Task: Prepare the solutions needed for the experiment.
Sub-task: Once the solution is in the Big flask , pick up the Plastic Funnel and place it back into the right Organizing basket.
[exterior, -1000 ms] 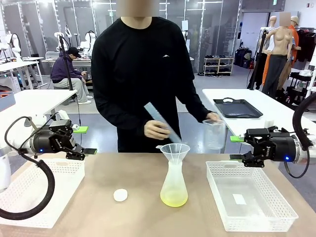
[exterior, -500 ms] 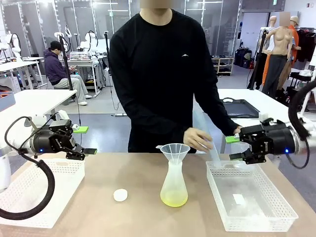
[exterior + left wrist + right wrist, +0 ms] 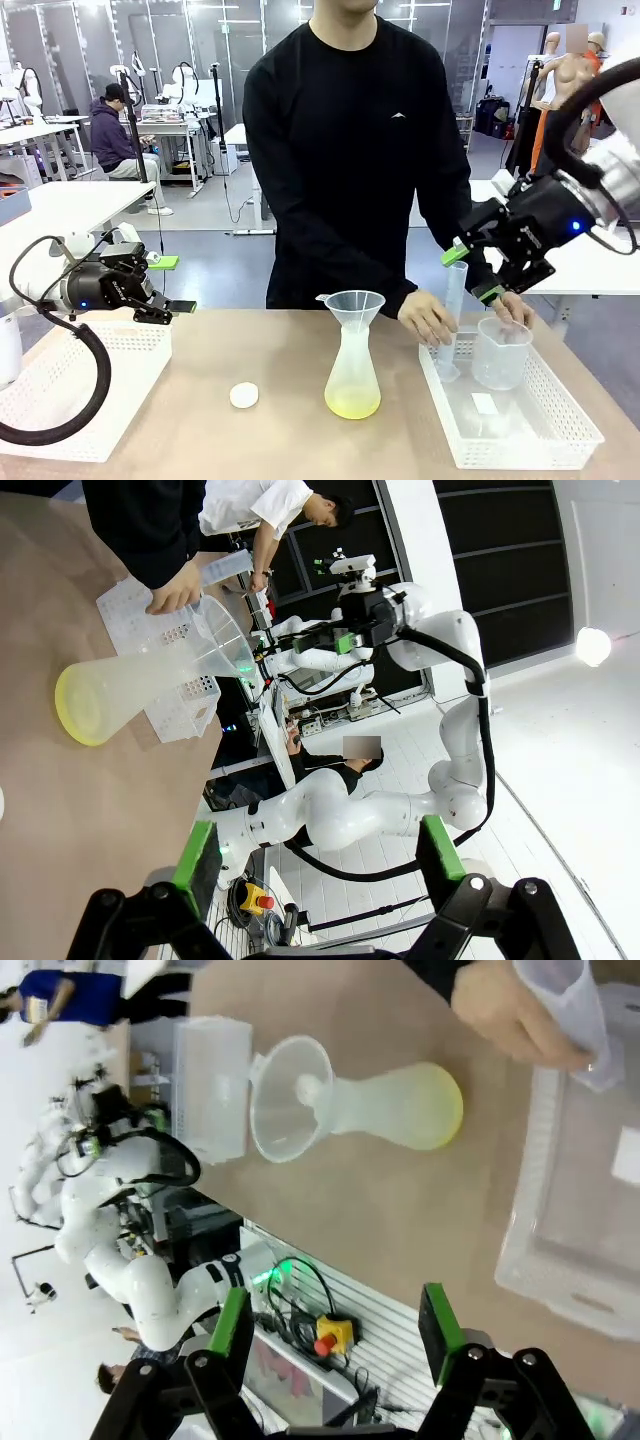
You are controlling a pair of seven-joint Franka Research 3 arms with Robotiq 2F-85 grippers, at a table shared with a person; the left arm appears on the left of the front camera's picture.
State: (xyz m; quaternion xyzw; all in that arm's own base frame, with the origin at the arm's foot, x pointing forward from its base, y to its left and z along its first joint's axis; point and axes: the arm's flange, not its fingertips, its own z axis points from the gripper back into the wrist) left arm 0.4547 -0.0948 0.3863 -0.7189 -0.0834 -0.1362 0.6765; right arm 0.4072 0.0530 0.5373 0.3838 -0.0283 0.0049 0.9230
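One shallow yellow layer, the solutions (image 3: pixel 352 403), lies in the flask (image 3: pixel 352 360). Right of the flask, a person's hands (image 3: pixel 428 318) set a cylinder (image 3: pixel 455 300) and beaker (image 3: pixel 500 355) in a basket (image 3: pixel 525 452). The right tool (image 3: pixel 472 274) hangs above them, released and empty. The left tool (image 3: pixel 172 284), left of the flask, is likewise released. Best to wait until the hands clear, then descend squarely.

Front view across table (image 3: pixel 270 425); flask (image 3: pixel 352 375) common to all three views

A: Beyond the brown tabletop (image 3: pixel 200 400) it's a bright, open lab, with a grey floor (image 3: pixel 210 250) and a white worktable (image 3: pixel 60 205) off to the left.
B: Glass partitions (image 3: pixel 70 50) behind, lit by horizontal light strips, and 1 seated person (image 3: pixel 118 130) at a far bench.
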